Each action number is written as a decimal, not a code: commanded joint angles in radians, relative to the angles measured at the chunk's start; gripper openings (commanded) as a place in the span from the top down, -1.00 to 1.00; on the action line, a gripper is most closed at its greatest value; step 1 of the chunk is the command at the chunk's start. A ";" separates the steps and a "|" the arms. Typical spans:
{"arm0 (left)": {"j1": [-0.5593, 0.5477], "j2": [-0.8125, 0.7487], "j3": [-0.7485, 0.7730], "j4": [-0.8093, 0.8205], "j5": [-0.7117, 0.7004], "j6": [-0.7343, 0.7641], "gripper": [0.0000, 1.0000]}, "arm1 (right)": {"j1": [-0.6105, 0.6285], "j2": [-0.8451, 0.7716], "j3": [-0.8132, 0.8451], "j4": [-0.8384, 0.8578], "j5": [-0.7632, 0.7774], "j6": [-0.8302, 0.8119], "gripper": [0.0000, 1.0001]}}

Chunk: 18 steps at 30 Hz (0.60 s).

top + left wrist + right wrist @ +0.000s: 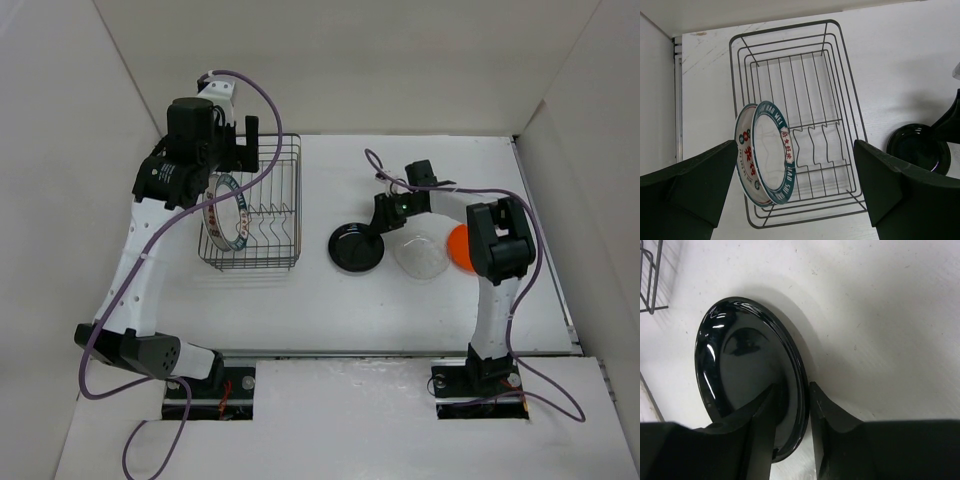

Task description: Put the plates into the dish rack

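The right tool (792,400) is down at the counter (330,310), straddling the right-hand rim of the black plate (745,370): one finger is over the plate's inside and the other outside its edge. The jaws stand close together with the rim between them. Whether the pads already press on it I cannot tell. Taking the plate by its edge looks sensible, since it lies flat and gives nothing else to pinch.

The clear plate (420,255) lies just right of the black one. The orange plate (458,248) lies beyond that, partly hidden under the right arm. All three are out on the counter, to the right of the dish rack (790,27).

The left tool (795,145) hangs above the rack, spread wide and holding nothing. Below it, at the rack's left end, the green-rimmed plate (775,155) and the grey-rimmed plate (745,160) stand on edge side by side, tilted. They probably lean because only the rack's wires prop them. The prongs (812,145) to their right are free, so by my judgement two of five are loaded and the black plate comes next
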 commanded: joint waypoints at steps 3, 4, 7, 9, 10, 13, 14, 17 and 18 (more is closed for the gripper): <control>0.002 0.004 0.005 0.014 0.007 -0.002 -1.00 | 0.009 0.023 -0.022 -0.069 0.035 -0.001 0.59; 0.002 0.004 0.005 0.014 0.007 -0.002 -1.00 | 0.009 0.023 -0.022 -0.069 0.035 -0.001 0.67; 0.002 0.013 0.005 0.025 0.007 -0.002 -1.00 | -0.001 0.032 -0.031 -0.069 0.046 0.008 1.00; 0.002 0.036 -0.004 0.035 0.007 -0.002 -1.00 | -0.012 0.032 -0.031 -0.058 0.046 0.031 1.00; 0.002 0.036 -0.004 0.036 0.007 -0.002 -1.00 | -0.012 0.032 -0.031 -0.058 0.031 0.031 1.00; 0.002 0.079 0.007 0.036 0.092 0.008 -1.00 | -0.021 -0.032 -0.041 -0.003 0.003 0.093 1.00; 0.002 0.088 0.017 0.036 0.123 0.017 -1.00 | -0.030 -0.058 -0.054 0.020 0.003 0.112 1.00; 0.002 0.128 0.083 0.036 0.289 0.026 -1.00 | -0.040 -0.190 -0.063 0.111 0.015 0.223 1.00; 0.002 0.137 0.099 0.036 0.332 0.026 -1.00 | -0.040 -0.228 -0.063 0.161 0.038 0.257 1.00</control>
